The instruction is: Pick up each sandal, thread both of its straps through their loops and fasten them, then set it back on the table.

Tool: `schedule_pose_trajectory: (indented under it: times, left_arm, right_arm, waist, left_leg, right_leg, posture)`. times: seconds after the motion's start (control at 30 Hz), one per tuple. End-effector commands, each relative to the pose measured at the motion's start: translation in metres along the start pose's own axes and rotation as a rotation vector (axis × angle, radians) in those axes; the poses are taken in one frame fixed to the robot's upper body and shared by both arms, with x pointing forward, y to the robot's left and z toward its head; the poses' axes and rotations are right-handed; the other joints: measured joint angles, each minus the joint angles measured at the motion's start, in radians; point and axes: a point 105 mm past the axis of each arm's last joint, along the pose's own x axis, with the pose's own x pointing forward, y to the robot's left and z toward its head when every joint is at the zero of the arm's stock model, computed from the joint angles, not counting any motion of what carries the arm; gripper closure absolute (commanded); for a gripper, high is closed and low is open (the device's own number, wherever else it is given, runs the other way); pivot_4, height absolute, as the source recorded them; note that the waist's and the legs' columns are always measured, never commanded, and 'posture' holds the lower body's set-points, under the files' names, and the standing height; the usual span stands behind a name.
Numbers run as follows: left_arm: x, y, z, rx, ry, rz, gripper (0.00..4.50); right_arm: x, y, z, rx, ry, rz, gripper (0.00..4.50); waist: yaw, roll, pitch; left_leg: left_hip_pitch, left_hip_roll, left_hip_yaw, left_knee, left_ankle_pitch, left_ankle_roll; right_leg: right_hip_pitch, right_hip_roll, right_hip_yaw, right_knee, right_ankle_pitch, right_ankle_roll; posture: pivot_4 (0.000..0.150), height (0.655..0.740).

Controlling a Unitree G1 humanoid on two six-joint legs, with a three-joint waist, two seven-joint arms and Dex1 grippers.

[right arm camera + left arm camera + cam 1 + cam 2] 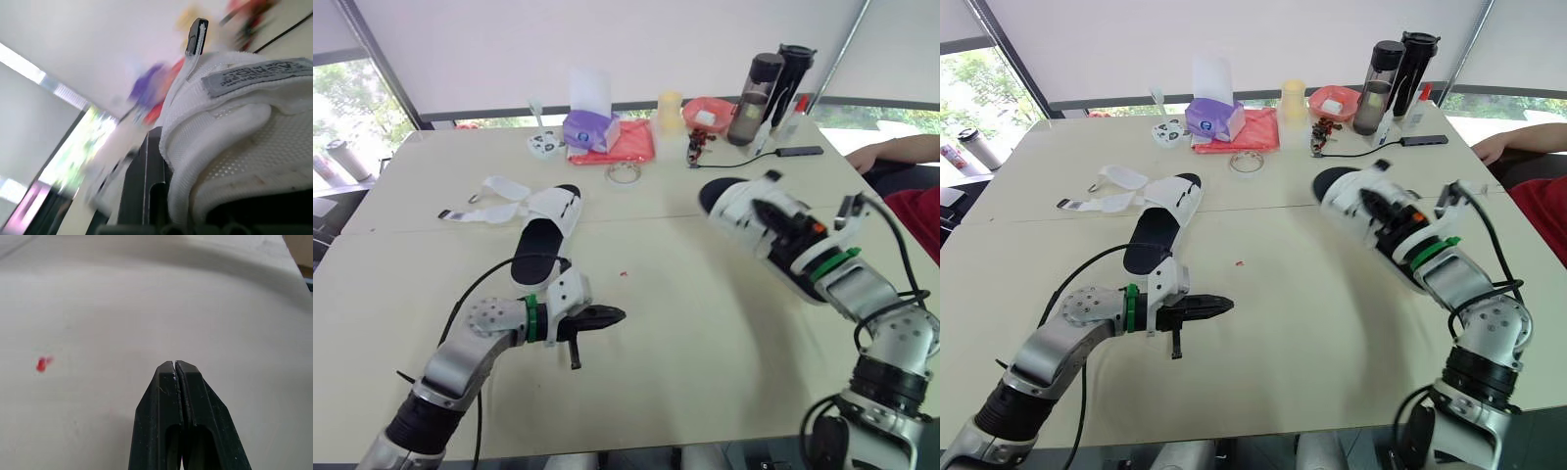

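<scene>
Here the lifted sandal [736, 203] hides only part of the right hand [768, 215]

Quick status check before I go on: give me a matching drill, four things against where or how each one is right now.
Things:
1. left gripper
2. right gripper
3. left-hand sandal
4. purple tissue box

States:
A. at the far edge of the table
B. shut on the right-hand sandal
C. lying flat, straps spread loose
D. shut, holding nothing

Pairs: 1-D, 2-B, 3-C, 4-A
</scene>
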Motion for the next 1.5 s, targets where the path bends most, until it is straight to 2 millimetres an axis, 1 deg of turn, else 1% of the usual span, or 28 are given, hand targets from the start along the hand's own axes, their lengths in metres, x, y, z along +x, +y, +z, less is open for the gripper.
schedule_pose_trajectory:
  times: [0.03, 0.1, 0.17, 0.23, 0.3, 0.43, 0.5, 0.53, 0.57, 0.6, 0.7, 0.73, 0.83, 0.9, 1.0, 1.03, 1.1, 1.13, 1.17, 1.27, 1.33, 1.4, 1.47, 1.5]
  left_arm:
    - [0.004, 0.004, 0.013, 0.035, -0.047, 0.013, 4.50]
    - [0.005, 0.006, 0.014, 0.035, -0.055, 0.020, 4.50]
    - [0.007, 0.008, 0.014, 0.037, -0.061, 0.028, 4.50]
    - [0.009, 0.009, 0.011, 0.036, -0.063, 0.032, 4.50]
    - [0.008, 0.006, 0.008, 0.033, -0.060, 0.028, 4.50]
    - [0.006, 0.006, 0.006, 0.033, -0.056, 0.036, 4.50]
    - [0.006, 0.006, 0.006, 0.035, -0.052, 0.042, 4.50]
    - [0.006, 0.006, 0.005, 0.035, -0.052, 0.044, 4.50]
    - [0.006, 0.005, 0.005, 0.034, -0.051, 0.043, 4.50]
    - [0.006, 0.005, 0.005, 0.033, -0.051, 0.043, 4.50]
    - [0.005, 0.004, 0.006, 0.030, -0.052, 0.048, 4.50]
    - [0.005, 0.005, 0.007, 0.025, -0.055, 0.056, 4.50]
    - [0.001, 0.010, 0.009, 0.008, -0.066, 0.088, 4.50]
    - [-0.001, 0.012, 0.011, -0.006, -0.074, 0.113, 4.50]
    - [-0.005, 0.017, 0.015, -0.037, -0.096, 0.158, 4.50]
    - [-0.006, 0.020, 0.016, -0.052, -0.109, 0.186, 4.50]
    - [-0.009, 0.031, 0.019, -0.057, -0.124, 0.265, 4.50]
    - [-0.011, 0.037, 0.019, -0.051, -0.122, 0.311, 4.50]
    - [-0.013, 0.042, 0.019, -0.048, -0.120, 0.349, 4.50]
    - [-0.017, 0.049, 0.020, -0.052, -0.120, 0.402, 4.50]
    - [-0.029, 0.062, 0.027, -0.078, -0.153, 0.476, 4.50]
    - [-0.043, 0.073, 0.031, -0.084, -0.175, 0.551, 4.50]
    - [-0.053, 0.079, 0.028, -0.036, -0.144, 0.574, 3.96]
    - [-0.057, 0.084, 0.027, -0.002, -0.125, 0.587, 3.60]
  right_arm:
    - [0.000, -0.017, 0.031, 0.055, -0.203, -0.169, 4.45]
    - [0.000, -0.030, 0.036, 0.097, -0.261, -0.263, 4.45]
    - [-0.001, -0.047, 0.043, 0.158, -0.342, -0.373, 4.45]
    - [0.000, -0.061, 0.045, 0.224, -0.399, -0.445, 4.45]
    - [0.005, -0.069, 0.039, 0.267, -0.404, -0.473, 4.45]
    - [0.006, -0.079, 0.027, 0.271, -0.371, -0.512, 2.66]
    - [0.005, -0.081, 0.024, 0.259, -0.360, -0.509, 1.50]
    - [0.004, -0.081, 0.023, 0.255, -0.357, -0.504, 1.11]
    - [0.004, -0.080, 0.023, 0.257, -0.353, -0.490, 0.53]
    - [0.003, -0.080, 0.022, 0.251, -0.349, -0.488, 0.05]
    - [-0.002, -0.078, 0.022, 0.213, -0.336, -0.485, 0.05]
    - [-0.004, -0.075, 0.022, 0.192, -0.327, -0.475, 0.05]
    - [-0.017, -0.058, 0.018, 0.072, -0.275, -0.421, 0.05]
    - [-0.029, -0.045, 0.010, -0.057, -0.204, -0.370, 0.05]
    - [-0.046, -0.019, -0.007, -0.114, -0.088, -0.226, 0.05]
    - [-0.053, -0.006, -0.017, -0.096, -0.027, -0.143, 0.05]
    - [-0.069, 0.020, -0.034, -0.126, 0.109, 0.025, 0.05]
    - [-0.077, 0.028, -0.043, -0.152, 0.176, 0.077, 0.05]
    - [-0.084, 0.032, -0.051, -0.168, 0.236, 0.108, 0.05]
    - [-0.096, 0.038, -0.062, -0.183, 0.326, 0.151, 0.05]
    - [-0.108, 0.051, -0.076, -0.235, 0.449, 0.245, 0.05]
    - [-0.112, 0.064, -0.085, -0.279, 0.535, 0.333, 0.05]
    - [-0.107, 0.075, -0.092, -0.323, 0.574, 0.400, 0.00]
    - [-0.103, 0.080, -0.095, -0.360, 0.585, 0.428, 0.00]
  waist:
    - [-0.001, 0.000, 0.000]
    - [-0.004, 0.000, 0.000]
    - [-0.009, 0.002, 0.001]
    - [-0.016, 0.002, 0.001]
    - [-0.025, 0.002, 0.001]
    - [-0.034, 0.003, 0.001]
    - [-0.033, 0.003, 0.001]
    - [-0.033, 0.003, 0.001]
    - [-0.032, 0.003, 0.001]
    - [-0.032, 0.003, 0.001]
    - [-0.029, 0.003, 0.001]
    - [-0.027, 0.003, 0.001]
    - [-0.026, 0.003, 0.001]
    - [-0.026, 0.004, 0.001]
    - [-0.025, 0.004, 0.001]
    - [-0.025, 0.004, 0.001]
    - [-0.025, 0.004, 0.001]
    - [-0.024, 0.004, 0.001]
    - [-0.024, 0.003, 0.001]
    - [-0.024, 0.002, 0.001]
    - [-0.021, 0.001, 0.001]
    - [-0.022, 0.000, 0.002]
    - [-0.025, -0.002, 0.001]
    - [-0.024, -0.002, 0.001]
  left_leg:
    - [0.000, 0.000, 0.000, 0.000, 0.000, 0.000]
    - [0.000, -0.001, 0.001, 0.000, 0.001, -0.001]
    - [0.000, -0.001, 0.001, 0.000, 0.002, -0.002]
    - [0.001, -0.001, 0.002, 0.000, 0.003, -0.003]
    - [0.002, -0.001, 0.002, 0.000, 0.003, -0.004]
    - [0.006, 0.001, 0.003, -0.001, 0.004, -0.004]
    - [0.007, 0.001, 0.003, -0.001, 0.004, -0.004]
    - [0.008, 0.002, 0.003, -0.001, 0.004, -0.004]
    - [0.009, 0.002, 0.003, -0.001, 0.004, -0.004]
    - [0.010, 0.002, 0.003, -0.001, 0.004, -0.004]
    - [0.015, 0.002, 0.002, -0.001, 0.004, -0.003]
    - [0.015, 0.002, 0.002, -0.001, 0.004, -0.003]
    - [0.015, 0.002, 0.001, -0.001, 0.004, -0.003]
    - [0.014, 0.002, 0.001, -0.001, 0.004, -0.003]
    - [0.014, 0.003, 0.001, -0.001, 0.003, -0.003]
    - [0.014, 0.003, 0.000, -0.001, 0.003, -0.003]
    - [0.014, 0.005, 0.000, -0.001, 0.003, -0.003]
    - [0.015, 0.005, 0.000, -0.001, 0.003, -0.003]
    - [0.015, 0.005, 0.000, 0.000, 0.003, -0.003]
    - [0.015, 0.006, 0.001, 0.001, 0.003, -0.003]
    - [0.015, 0.006, 0.001, 0.001, 0.003, -0.003]
    - [0.015, 0.006, 0.001, 0.001, 0.003, -0.003]
    - [0.015, 0.006, 0.001, 0.001, 0.003, -0.003]
    - [0.016, 0.007, 0.001, 0.001, 0.003, -0.003]
  right_leg:
    - [0.000, 0.000, 0.000, 0.001, 0.000, 0.000]
    - [-0.002, 0.000, 0.001, 0.005, 0.000, 0.000]
    - [-0.003, 0.000, 0.001, 0.008, 0.000, 0.000]
    - [-0.003, 0.001, 0.001, 0.010, 0.000, 0.000]
    - [-0.002, 0.002, 0.001, 0.011, 0.000, 0.000]
    - [-0.001, 0.004, 0.003, 0.012, 0.000, -0.001]
    - [0.000, 0.005, 0.004, 0.013, 0.000, -0.001]
    - [0.001, 0.005, 0.004, 0.013, 0.000, -0.001]
    - [0.001, 0.006, 0.004, 0.013, 0.000, -0.001]
    - [0.003, 0.006, 0.004, 0.013, 0.000, -0.001]
    - [0.007, 0.006, 0.005, 0.013, 0.000, -0.002]
    - [0.007, 0.006, 0.005, 0.013, 0.000, -0.002]
    - [0.007, 0.006, 0.005, 0.013, 0.000, -0.002]
    - [0.007, 0.006, 0.005, 0.013, 0.000, -0.002]
    - [0.006, 0.006, 0.005, 0.013, 0.000, -0.002]
    - [0.007, 0.006, 0.005, 0.013, 0.000, -0.003]
    - [0.007, 0.005, 0.006, 0.012, -0.002, -0.005]
    - [0.008, 0.005, 0.006, 0.012, -0.002, -0.005]
    - [0.008, 0.005, 0.005, 0.011, -0.002, -0.006]
    - [0.010, 0.006, 0.005, 0.010, -0.002, -0.006]
    - [0.010, 0.006, 0.005, 0.009, -0.002, -0.007]
    - [0.010, 0.006, 0.005, 0.009, -0.002, -0.007]
    - [0.010, 0.006, 0.005, 0.009, -0.002, -0.007]
    - [0.010, 0.007, 0.005, 0.009, -0.002, -0.007]
  posture:
    - [0.150, 0.7400]
    - [0.150, 0.7400]
    - [0.150, 0.7400]
    - [0.150, 0.7400]
    - [0.150, 0.7400]
    - [0.150, 0.7400]
    - [0.150, 0.7400]
    - [0.150, 0.7400]
    - [0.150, 0.7400]
    - [0.150, 0.7400]
    - [0.150, 0.7400]
    - [0.150, 0.7400]
    - [0.150, 0.7400]
    - [0.150, 0.7400]
    - [0.150, 0.7400]
    - [0.150, 0.7400]
    - [0.150, 0.7400]
    - [0.150, 0.7400]
    - [0.150, 0.7400]
    - [0.150, 0.7400]
    - [0.150, 0.7400]
    - [0.150, 0.7400]
    - [0.150, 0.7400]
    - [0.150, 0.7400]
